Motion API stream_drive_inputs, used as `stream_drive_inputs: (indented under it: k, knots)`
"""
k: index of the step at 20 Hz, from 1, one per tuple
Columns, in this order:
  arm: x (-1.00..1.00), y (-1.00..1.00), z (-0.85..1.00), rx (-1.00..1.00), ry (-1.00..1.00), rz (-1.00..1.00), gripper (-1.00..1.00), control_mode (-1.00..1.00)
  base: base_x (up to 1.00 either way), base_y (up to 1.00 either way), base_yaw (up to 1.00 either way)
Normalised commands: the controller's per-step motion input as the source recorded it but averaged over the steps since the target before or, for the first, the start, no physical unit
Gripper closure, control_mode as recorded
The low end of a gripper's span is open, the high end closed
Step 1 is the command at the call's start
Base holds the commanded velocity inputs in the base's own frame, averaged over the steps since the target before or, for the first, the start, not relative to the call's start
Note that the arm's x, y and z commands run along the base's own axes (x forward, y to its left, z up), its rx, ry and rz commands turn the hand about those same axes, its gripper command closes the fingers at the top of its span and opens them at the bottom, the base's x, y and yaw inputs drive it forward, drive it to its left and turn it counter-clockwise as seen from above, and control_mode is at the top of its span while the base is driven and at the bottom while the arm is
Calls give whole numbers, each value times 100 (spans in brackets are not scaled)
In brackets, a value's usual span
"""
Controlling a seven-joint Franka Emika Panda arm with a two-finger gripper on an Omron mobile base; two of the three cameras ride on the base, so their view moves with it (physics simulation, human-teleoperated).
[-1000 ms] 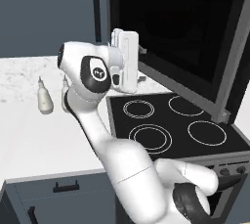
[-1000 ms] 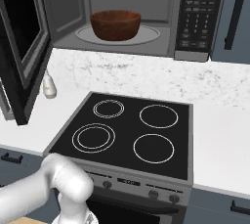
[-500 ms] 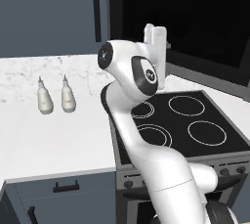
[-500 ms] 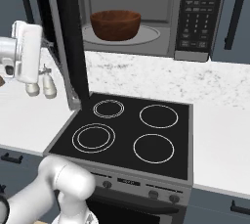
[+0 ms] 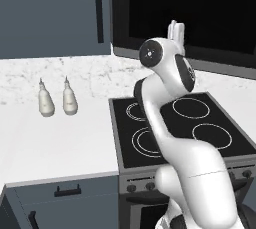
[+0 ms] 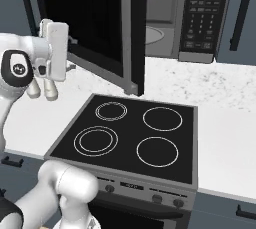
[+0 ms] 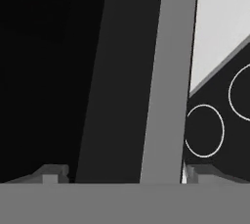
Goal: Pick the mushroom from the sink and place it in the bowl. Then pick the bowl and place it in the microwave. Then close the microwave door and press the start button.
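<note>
Here the microwave door (image 6: 95, 28), dark glass framed grey, stands half-open.

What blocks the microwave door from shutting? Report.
Nothing visible. The microwave door hangs half open with the gripper at its outer face; the gap to the microwave looks clear, though the door hides part.

Microwave (image 6: 200, 13) above counter (image 6: 225, 123), behind stove (image 6: 132, 138). Microwave door (image 6: 95, 28) left of microwave, swung partly out over stove's back-left corner. Button panel (image 6: 202, 15) at microwave's right side. Stove set in counter, four burners on top. Two bottles (image 5: 56, 99) on counter left of stove, side by side, upright. Gripper (image 6: 55, 50) left of door, just beside its outer face, above counter. Cabinet (image 5: 50, 13) left of microwave, above bottles.
</note>
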Motion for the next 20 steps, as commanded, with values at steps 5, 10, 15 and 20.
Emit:
stream_drive_inputs:
  k: [5, 10, 15, 20]
  knots:
    - [59, -36, 0, 9, 0, 19, -100, -100, 0, 0, 0]
    - [56, -30, 0, 10, 0, 19, -100, -100, 0, 0, 0]
    - [57, -25, 0, 11, 0, 20, -100, -100, 0, 0, 0]
    - [57, -10, 0, 10, 0, 18, -100, -100, 0, 0, 0]
